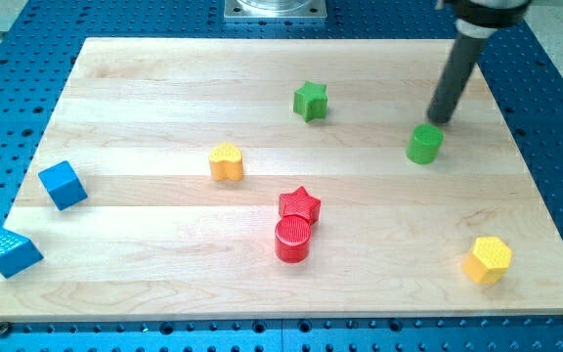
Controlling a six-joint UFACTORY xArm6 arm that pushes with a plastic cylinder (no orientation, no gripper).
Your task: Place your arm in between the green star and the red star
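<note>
My tip sits at view's upper right, just above green cylinder block, nearly touching. No jaws on this rig, only bare rod. Green star block upper centre; red star block below it, touching red cylinder block. Gap between stars open, well left of tip.

My tip sits just above the green cylinder; the green star and red star lie leftward.

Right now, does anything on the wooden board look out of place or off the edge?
No: the blue triangular block at the view's lower left rests on the wooden board, close to its edge. The red star touches the red cylinder. My tip sits just above the green cylinder.
</note>
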